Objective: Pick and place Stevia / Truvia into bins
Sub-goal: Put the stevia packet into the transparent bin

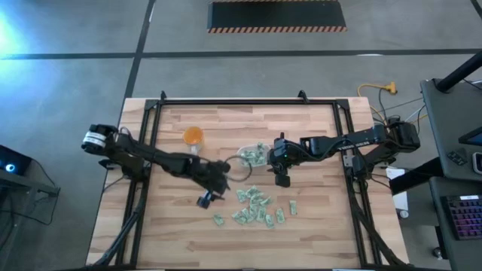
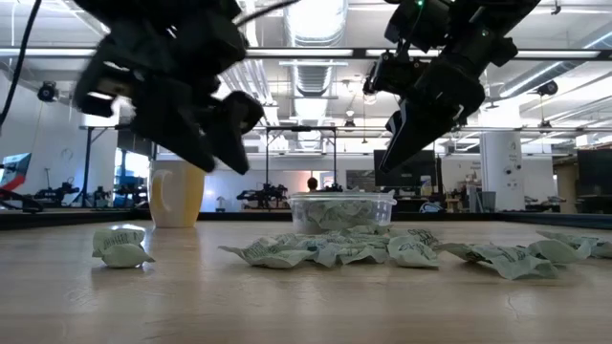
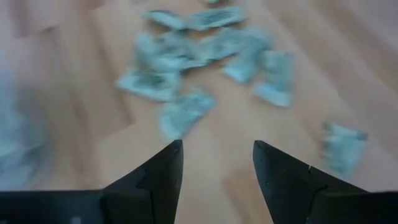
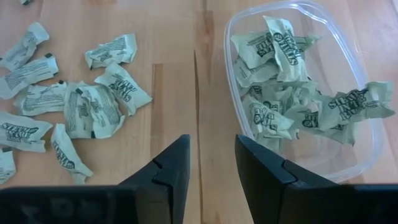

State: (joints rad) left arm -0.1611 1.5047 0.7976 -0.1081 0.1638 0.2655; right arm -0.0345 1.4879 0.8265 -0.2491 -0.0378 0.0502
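Observation:
Many crumpled green-and-white Stevia packets (image 1: 256, 207) lie loose on the wooden table, right of centre toward its near side; they are blurred in the left wrist view (image 3: 205, 50). A clear plastic bin (image 4: 364, 152) stands on the table just beyond them (image 1: 242, 153) and holds several packets (image 4: 283, 93). My left gripper (image 3: 217, 146) hovers open above the table at the pile's left edge (image 1: 205, 199). My right gripper (image 4: 212, 140) hangs open beside the bin's right end (image 1: 282, 181), over bare wood between bin and pile. Nothing is between either pair of fingers.
An orange round object (image 1: 193, 136) stands at the far left of the bin; the low view shows it as a yellowish cup (image 2: 177, 191). One packet (image 2: 121, 246) lies apart at the left. A black frame (image 1: 226, 101) borders the table.

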